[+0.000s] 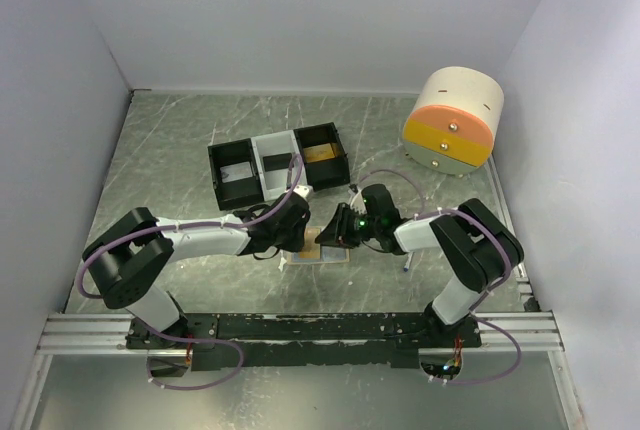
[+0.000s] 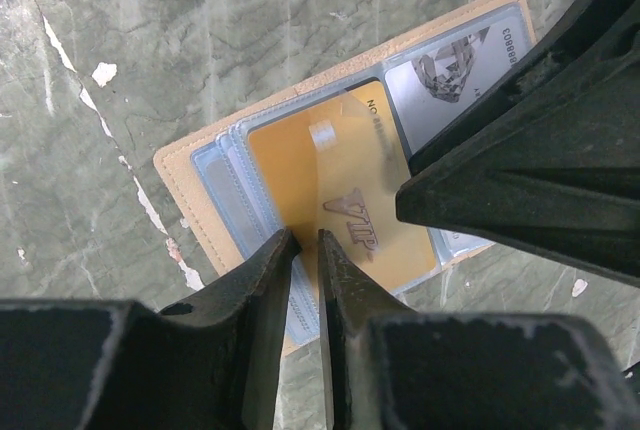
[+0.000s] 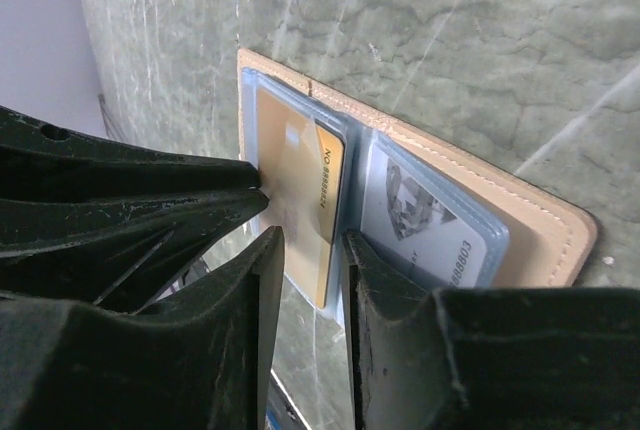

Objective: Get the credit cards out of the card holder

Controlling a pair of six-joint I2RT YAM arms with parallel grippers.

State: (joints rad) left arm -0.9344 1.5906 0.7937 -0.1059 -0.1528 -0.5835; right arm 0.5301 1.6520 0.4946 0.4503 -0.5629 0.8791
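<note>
Two grippers crowd one spot on the grey-green marbled worktop (image 1: 180, 150), white walls (image 1: 300, 20) all round. Lying open near the middle of its near half is the card holder (image 2: 185, 190). The left gripper (image 2: 308, 235), jaws a narrow slit apart, has its tips on the gold VIP card's (image 2: 320, 170) edge. The right gripper (image 3: 312, 240) is slightly parted too, that card's end in its gap.

Both arms are the same build: the left arm (image 1: 200, 240) and right arm (image 1: 415, 233) have white link shells with chunky black joint housings. Purple cables (image 1: 268, 212) run loosely along each. A tiny green light (image 1: 358, 222) glows by the right wrist. The left gripper (image 2: 306, 238) and right gripper (image 3: 312, 240) have matte black fingers (image 2: 250, 310), ribbed, tapering, a bit scuffed.
</note>
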